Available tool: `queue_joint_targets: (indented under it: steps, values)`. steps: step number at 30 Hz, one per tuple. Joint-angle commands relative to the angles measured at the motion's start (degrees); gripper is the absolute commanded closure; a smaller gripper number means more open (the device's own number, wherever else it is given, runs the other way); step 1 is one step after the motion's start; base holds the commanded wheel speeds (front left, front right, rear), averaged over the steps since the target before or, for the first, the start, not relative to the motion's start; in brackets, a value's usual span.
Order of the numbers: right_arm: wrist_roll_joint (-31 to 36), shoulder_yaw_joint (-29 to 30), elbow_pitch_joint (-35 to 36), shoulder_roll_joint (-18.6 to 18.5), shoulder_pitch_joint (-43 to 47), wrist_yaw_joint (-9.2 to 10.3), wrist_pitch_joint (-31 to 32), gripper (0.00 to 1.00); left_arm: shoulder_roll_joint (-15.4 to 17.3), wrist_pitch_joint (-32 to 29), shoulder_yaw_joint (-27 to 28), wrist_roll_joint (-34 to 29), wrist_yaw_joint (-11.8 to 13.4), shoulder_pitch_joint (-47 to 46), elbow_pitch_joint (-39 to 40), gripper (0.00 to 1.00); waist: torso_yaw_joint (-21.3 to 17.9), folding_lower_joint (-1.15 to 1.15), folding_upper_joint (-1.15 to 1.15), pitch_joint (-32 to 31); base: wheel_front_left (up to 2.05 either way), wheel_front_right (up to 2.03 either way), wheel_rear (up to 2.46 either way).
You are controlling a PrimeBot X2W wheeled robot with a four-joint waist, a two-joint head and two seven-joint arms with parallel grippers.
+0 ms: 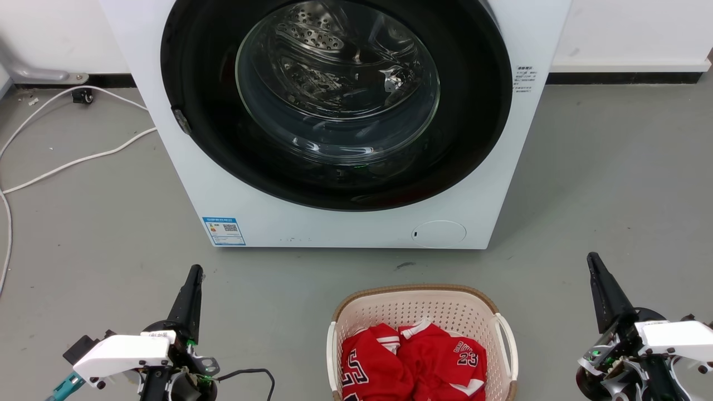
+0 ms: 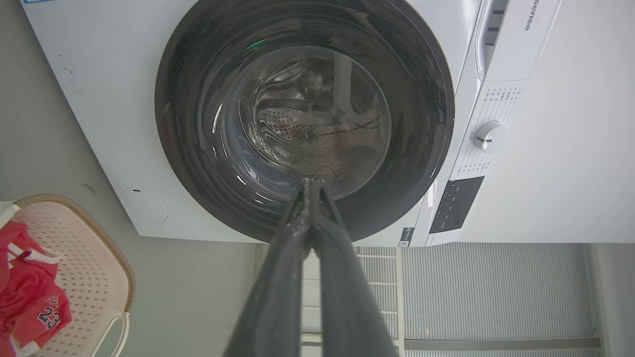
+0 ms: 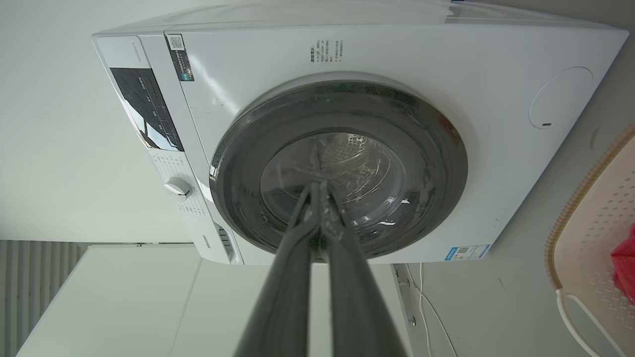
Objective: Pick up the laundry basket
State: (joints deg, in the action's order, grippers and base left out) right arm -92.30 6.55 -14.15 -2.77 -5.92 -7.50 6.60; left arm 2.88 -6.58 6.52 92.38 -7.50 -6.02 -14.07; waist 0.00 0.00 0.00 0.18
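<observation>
Between left gripper (image 1: pixel 196 271) and right gripper (image 1: pixel 591 258), touching neither: laundry basket (image 1: pixel 418 309).

A white cable (image 1: pixel 75 161) lies left of the washing machine (image 1: pixel 345 228).

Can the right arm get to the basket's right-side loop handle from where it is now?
Probably yes. The right hand sits beside the laundry basket, only bare floor between it and the white loop handle. Its fingers are shut and would have to open first.
</observation>
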Motion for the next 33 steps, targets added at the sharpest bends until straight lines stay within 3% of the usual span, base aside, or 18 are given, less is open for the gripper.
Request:
queue_joint_targets:
  steps: [1, 25, 26, 33]
  values:
    - [-0.23, -0.07, 0.19, -0.2, -0.55, 0.02, 0.09, 1.0, -0.05, -0.13, 0.13, 0.08, -0.13, -0.37, 0.01, 1.0, 0.0, 0.0, 0.0, 0.0, 0.0, 0.0, 0.0]
    - [-0.24, -0.07, 0.19, -0.2, -0.55, 0.02, 0.08, 1.0, -0.05, -0.12, 0.13, 0.06, -0.13, -0.37, 0.01, 1.0, 0.0, 0.0, 0.0, 0.0, 0.0, 0.0, 0.0]
    - [0.03, -0.01, -0.23, 0.03, 0.1, 0.0, -0.01, 0.0, -0.01, 0.03, -0.01, 0.03, 0.01, 0.1, -0.23, 0.0, 0.0, 0.01, 0.0, 0.0, 0.0, 0.0, 0.0]
    - [1.95, -0.18, -1.38, 0.12, 1.2, 0.01, -1.4, 0.0, -0.15, 1.43, -0.21, -1.62, 0.02, 1.28, -0.69, 0.0, 0.0, 0.01, 0.0, 0.05, 0.0, 0.0, 0.0]
